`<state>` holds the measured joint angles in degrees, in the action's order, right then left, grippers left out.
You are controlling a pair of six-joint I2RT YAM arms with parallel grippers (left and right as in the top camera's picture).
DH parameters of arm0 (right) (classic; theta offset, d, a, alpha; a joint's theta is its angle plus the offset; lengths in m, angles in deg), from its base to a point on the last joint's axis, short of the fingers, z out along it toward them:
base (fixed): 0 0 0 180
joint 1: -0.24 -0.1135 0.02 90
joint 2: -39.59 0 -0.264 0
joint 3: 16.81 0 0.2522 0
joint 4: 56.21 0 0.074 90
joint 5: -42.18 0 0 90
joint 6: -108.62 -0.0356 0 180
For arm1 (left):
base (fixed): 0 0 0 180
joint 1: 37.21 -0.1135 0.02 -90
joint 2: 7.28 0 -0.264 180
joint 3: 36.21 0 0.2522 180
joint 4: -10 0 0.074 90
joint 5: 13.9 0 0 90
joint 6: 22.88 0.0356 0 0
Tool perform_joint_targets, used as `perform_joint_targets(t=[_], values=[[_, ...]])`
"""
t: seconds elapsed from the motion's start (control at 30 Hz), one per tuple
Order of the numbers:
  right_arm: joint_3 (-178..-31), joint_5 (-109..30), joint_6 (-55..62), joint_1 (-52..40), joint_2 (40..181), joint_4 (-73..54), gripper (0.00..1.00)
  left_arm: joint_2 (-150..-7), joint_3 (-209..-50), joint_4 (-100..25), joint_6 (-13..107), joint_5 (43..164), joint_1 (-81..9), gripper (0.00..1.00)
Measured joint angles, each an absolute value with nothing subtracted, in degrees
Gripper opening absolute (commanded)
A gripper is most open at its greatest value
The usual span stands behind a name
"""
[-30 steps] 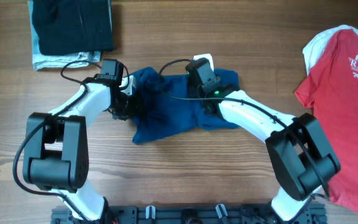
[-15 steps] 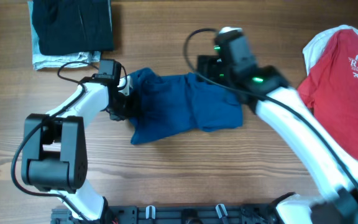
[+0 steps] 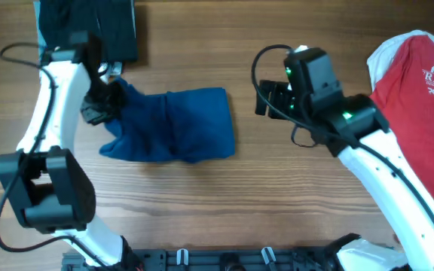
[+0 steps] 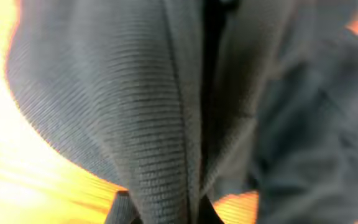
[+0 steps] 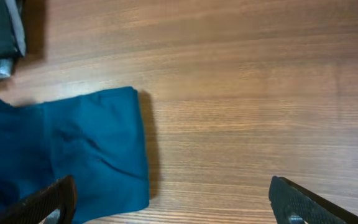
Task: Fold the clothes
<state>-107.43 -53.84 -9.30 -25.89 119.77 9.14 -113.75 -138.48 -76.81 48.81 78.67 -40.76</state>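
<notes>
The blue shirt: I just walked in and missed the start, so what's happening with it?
The left gripper is shut on the left end of the dark blue shirt, which lies rumpled on the table. The right gripper hangs open to its right, off the cloth. A red T-shirt lies far right.

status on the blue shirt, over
Left hand shut on shirt corner. Right hand open, clear of it. Dark pile near the grip, not blocking.
</notes>
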Motion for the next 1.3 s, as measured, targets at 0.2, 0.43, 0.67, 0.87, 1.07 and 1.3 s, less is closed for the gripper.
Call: perform_joint_targets(t=[0.2,0.43,0.67,0.87,1.07,1.3], values=[[-106.14,-50.32,-11.20,-25.89,132.43,8.20,0.99,-113.62,-146.08,-81.80,45.01,77.99,-21.13,0.04],[-105.92,-43.20,-13.21,-14.94,137.10,7.83,1.00,-113.62,-146.08,-76.86,39.81,78.08,-5.29,0.28],[-105.92,-39.77,-9.54,-11.18,137.10,10.26,0.99,-113.62,-146.08,-70.04,38.34,80.22,-3.30,0.95],[-105.92,-32.62,-6.07,-11.18,137.10,7.13,1.00,-112.53,-146.11,-67.83,37.54,82.01,-7.12,1.00],[-105.95,-23.72,-0.76,-11.35,136.97,-0.50,1.00,-101.08,-146.74,-77.12,32.03,81.34,-36.06,1.00],[-105.99,-29.06,9.82,-25.21,136.88,-8.56,1.00,-101.16,-137.45,-76.03,31.20,80.42,-49.02,1.00]])
